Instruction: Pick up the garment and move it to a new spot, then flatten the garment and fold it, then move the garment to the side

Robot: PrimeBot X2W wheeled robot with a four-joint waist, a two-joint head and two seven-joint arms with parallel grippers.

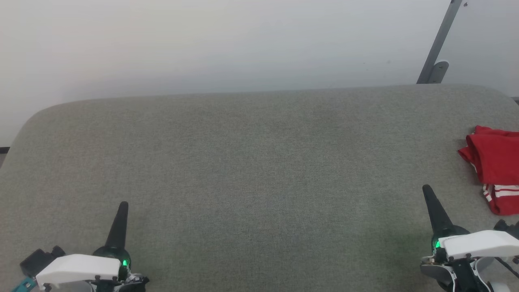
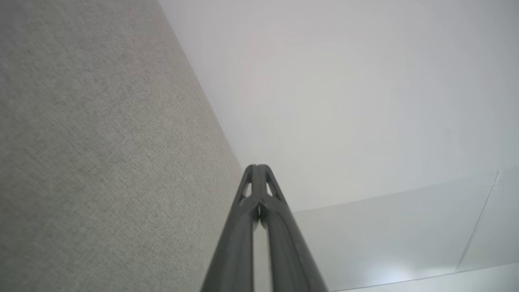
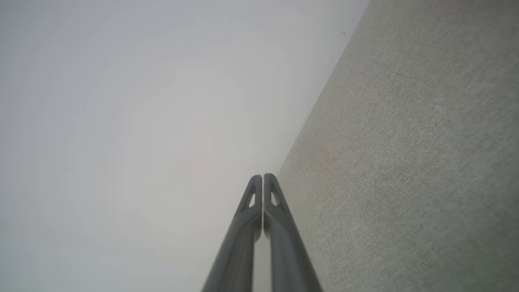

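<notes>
The garment (image 1: 495,164), red with red-and-white striped trim, lies bunched or folded at the right edge of the grey fabric surface (image 1: 259,170), partly cut off by the head view's border. My right gripper (image 1: 426,189) stands shut at the lower right, a short way left of and nearer than the garment, holding nothing. At the lower left my left gripper (image 1: 124,204) is shut and empty too. The left wrist view shows the left gripper (image 2: 257,166) with both fingers pressed together; the right wrist view shows the right gripper (image 3: 262,176) the same.
A pale wall (image 1: 202,40) rises behind the surface's far edge. A grey metal post (image 1: 438,44) with a bracket leans at the back right. The surface has rounded corners, and its wide middle is bare fabric.
</notes>
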